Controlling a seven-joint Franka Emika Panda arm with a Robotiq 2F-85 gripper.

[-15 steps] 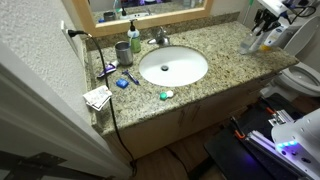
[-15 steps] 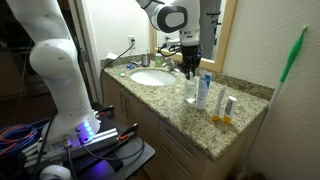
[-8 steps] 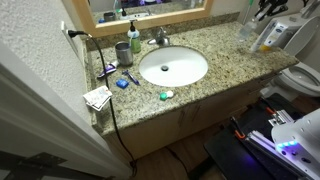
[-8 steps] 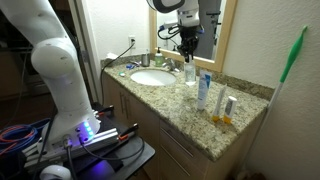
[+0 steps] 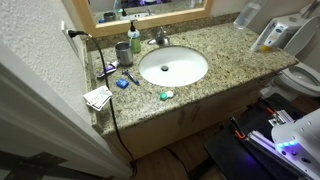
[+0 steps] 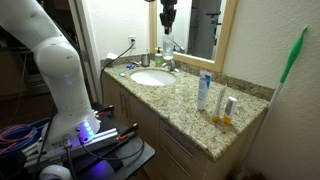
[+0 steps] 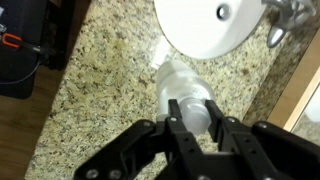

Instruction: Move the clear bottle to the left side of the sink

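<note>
My gripper (image 7: 194,108) is shut on the neck of the clear bottle (image 7: 175,80) and holds it in the air above the granite counter, next to the white oval sink (image 7: 205,25). In an exterior view the bottle (image 5: 246,14) hangs high over the counter's right end, and the gripper is out of frame there. In an exterior view the gripper (image 6: 168,22) is high up near the mirror, with the bottle (image 6: 168,44) hanging under it above the faucet (image 6: 171,63). The sink shows in both exterior views (image 5: 173,66) (image 6: 152,77).
A green soap dispenser (image 5: 134,36) and a grey cup (image 5: 122,52) stand left of the faucet. Small blue items (image 5: 122,80), a paper (image 5: 98,97) and a cord lie on the left counter. Tubes (image 6: 203,90) stand on the right counter. A toilet (image 5: 300,76) is beyond it.
The gripper has lifted the clear bottle off the right end of the counter and carried it up and towards the faucet and sink.
</note>
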